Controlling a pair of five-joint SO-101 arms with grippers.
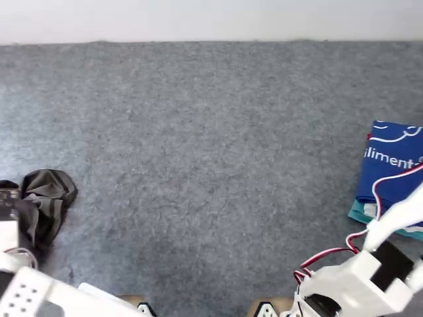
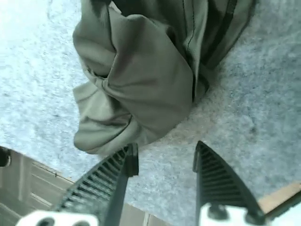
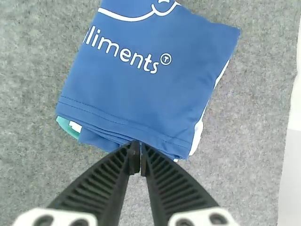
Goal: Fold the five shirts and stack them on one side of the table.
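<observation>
Pickup step, likely: left gripper (image 2: pixel 167 155), spread, just short of crumpled shirt (image 2: pixel 141 80); advance, then close. Right gripper (image 3: pixel 136 155) pressed together.

Grey felt table (image 1: pixel 211 132), crumpled olive shirt (image 1: pixel 47 198), folded shirt stack (image 1: pixel 390 175).

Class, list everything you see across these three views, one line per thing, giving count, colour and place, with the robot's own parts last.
Folded blue shirt with white print: one, blue, on top of the stack at the table's right edge.
Folded teal shirt: one, teal, under the blue one, its edge peeking out.
Crumpled olive shirt: one, olive-grey, unfolded at the table's left edge.
Grey felt table cover: one, grey, across the table.
White wall: one, white, beyond the far edge.
Left gripper: one, black, open, beside the olive shirt.
Right gripper: one, black, shut, tips at the blue shirt's hem.
</observation>
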